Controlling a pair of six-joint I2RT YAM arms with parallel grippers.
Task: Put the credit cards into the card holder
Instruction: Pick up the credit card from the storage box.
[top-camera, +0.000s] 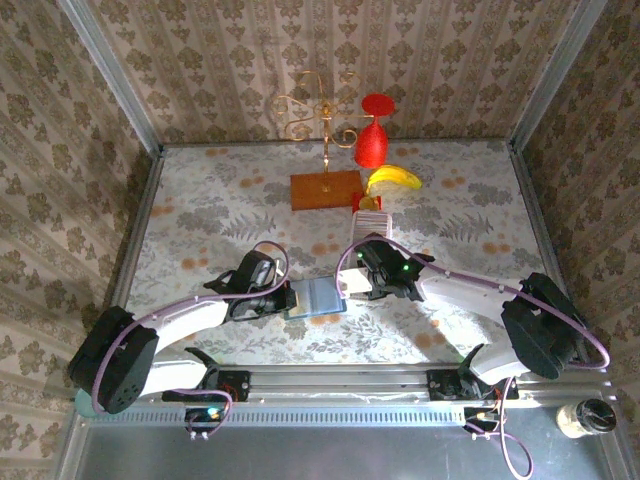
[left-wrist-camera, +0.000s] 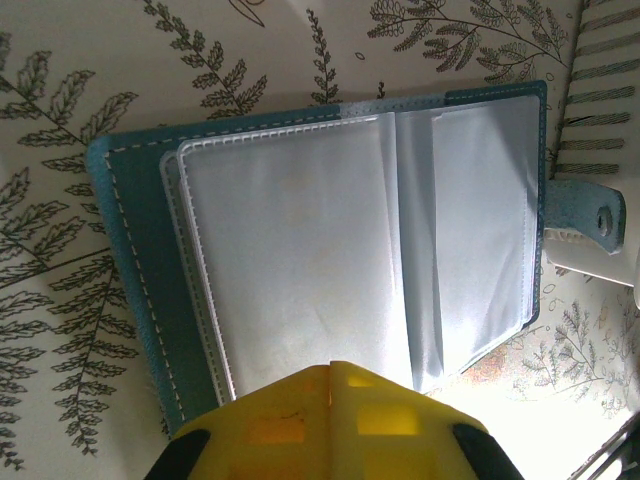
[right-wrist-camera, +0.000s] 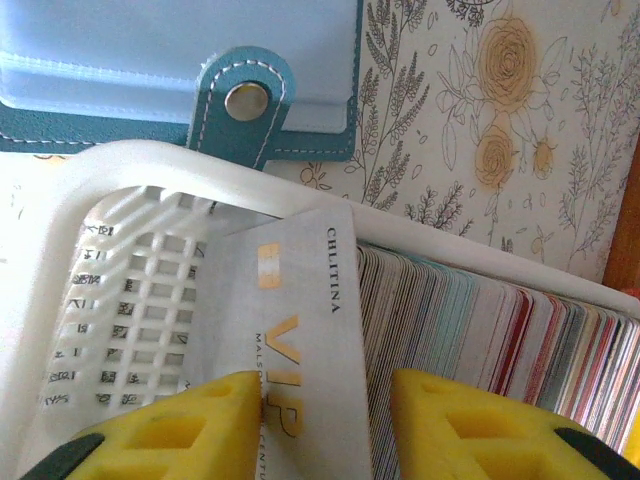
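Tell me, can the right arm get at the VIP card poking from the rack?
Probably yes: the VIP card leans clear of the card row, and the open right gripper straddles it.

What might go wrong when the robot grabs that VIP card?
The right gripper stands open around one tilted credit card; it might slip, or drag neighbouring cards out of the white rack. The snap tab of the card holder sits at the rack's rim, so a rising card might snag it. The left gripper pins one edge, so the holder might shift.

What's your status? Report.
Left end effector shut at edge of card holder. Right end effector open astride one credit card in white rack. Snap tab overlaps rack rim.
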